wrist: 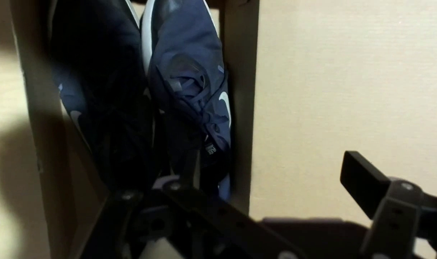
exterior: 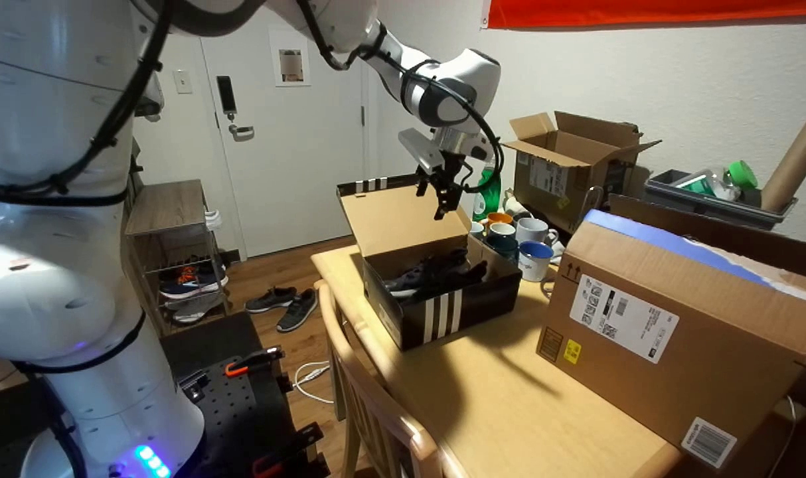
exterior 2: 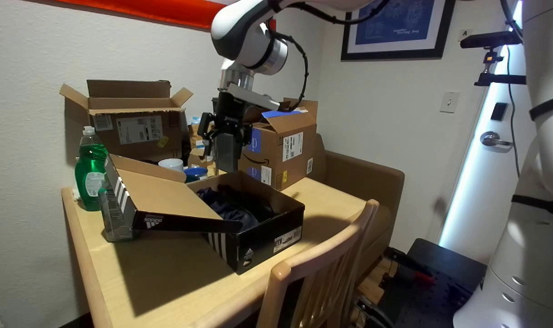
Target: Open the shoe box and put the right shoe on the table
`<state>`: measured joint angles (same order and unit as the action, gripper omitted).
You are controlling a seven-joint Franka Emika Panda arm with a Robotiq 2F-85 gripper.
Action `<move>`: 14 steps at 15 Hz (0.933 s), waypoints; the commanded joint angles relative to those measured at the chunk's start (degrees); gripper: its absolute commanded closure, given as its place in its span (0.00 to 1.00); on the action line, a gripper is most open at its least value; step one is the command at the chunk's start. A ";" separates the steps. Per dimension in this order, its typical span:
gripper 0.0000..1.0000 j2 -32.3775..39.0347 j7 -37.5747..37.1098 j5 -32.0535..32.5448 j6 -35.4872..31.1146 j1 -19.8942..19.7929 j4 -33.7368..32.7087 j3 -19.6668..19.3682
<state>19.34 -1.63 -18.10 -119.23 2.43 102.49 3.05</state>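
Sharing one shoebox (exterior: 479, 301): two shoes (wrist: 189, 88)

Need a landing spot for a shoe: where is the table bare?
Bare table lies between the shoe box, blue-taped carton and chair; another patch between open lid and table edge. Crowded: toward the wall, with mugs and green bottle.
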 commanded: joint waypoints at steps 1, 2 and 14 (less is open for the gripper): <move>0.00 3.81 -2.90 -1.48 -2.49 -0.69 -0.61 0.00; 0.00 4.90 -3.44 -1.40 -2.98 -0.70 -0.73 0.06; 0.00 14.44 -7.88 -1.06 -10.69 -0.85 -6.18 -0.10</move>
<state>33.11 -7.08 -18.58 -128.14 1.94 98.68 3.11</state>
